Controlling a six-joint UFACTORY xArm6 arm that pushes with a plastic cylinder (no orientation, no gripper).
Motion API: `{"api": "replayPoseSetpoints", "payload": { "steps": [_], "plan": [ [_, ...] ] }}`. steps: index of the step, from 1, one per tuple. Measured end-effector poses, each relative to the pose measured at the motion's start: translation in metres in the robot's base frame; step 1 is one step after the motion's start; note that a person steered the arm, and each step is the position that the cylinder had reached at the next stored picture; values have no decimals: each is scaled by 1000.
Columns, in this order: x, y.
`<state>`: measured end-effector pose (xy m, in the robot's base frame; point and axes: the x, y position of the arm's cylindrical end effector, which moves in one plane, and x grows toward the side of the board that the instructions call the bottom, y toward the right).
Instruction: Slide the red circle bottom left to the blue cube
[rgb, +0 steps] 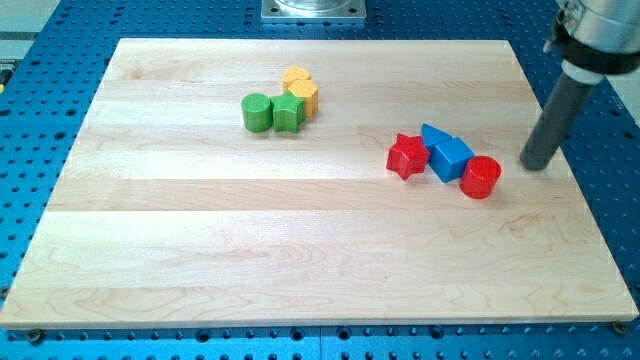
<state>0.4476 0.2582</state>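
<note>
My tip (535, 165) stands right of the red circle (480, 177), which touches the blue cube (451, 158); no hand shows.

A lab: wooden board (300, 250) on a blue perforated bench (60, 60)

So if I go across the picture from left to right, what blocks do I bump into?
green cylinder → green block → yellow blocks → red star → blue cube → red circle → my tip, just right of the red circle.
</note>
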Motion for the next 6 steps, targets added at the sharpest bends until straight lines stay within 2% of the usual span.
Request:
{"api": "replayPoseSetpoints", "payload": {
  "steps": [2,4,6],
  "plan": [
    [15,-30],
    [33,-89],
    [94,-113]
  ]
}}
